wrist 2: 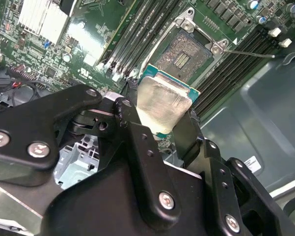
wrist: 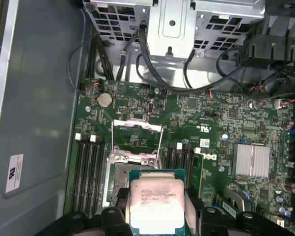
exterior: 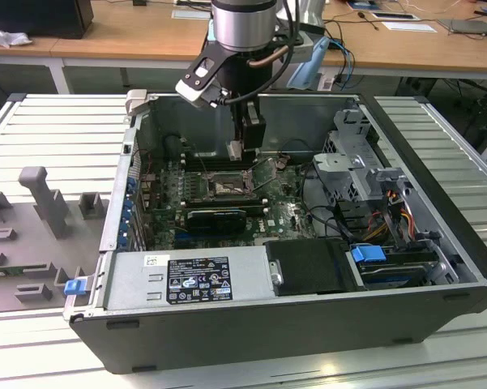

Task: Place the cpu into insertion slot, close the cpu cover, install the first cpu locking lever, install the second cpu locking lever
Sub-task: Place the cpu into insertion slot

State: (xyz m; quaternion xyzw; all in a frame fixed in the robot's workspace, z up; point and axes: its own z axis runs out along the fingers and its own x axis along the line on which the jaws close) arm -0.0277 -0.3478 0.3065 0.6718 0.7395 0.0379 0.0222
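gripper: clenched on cpu by opp. edges | cpu held betw. fingers, insertion slot just below gripper, unfilled | handling est.: light, stiff, contacts judged fragile; edges only to be gripped

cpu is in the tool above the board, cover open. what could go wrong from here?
1. The cpu, pinched in the tool, hangs above the insertion slot unseated; any offset or tilt going down could bend the slot's exposed contacts.
2. The cpu cover stands raised beside the slot; the tool may clip it.
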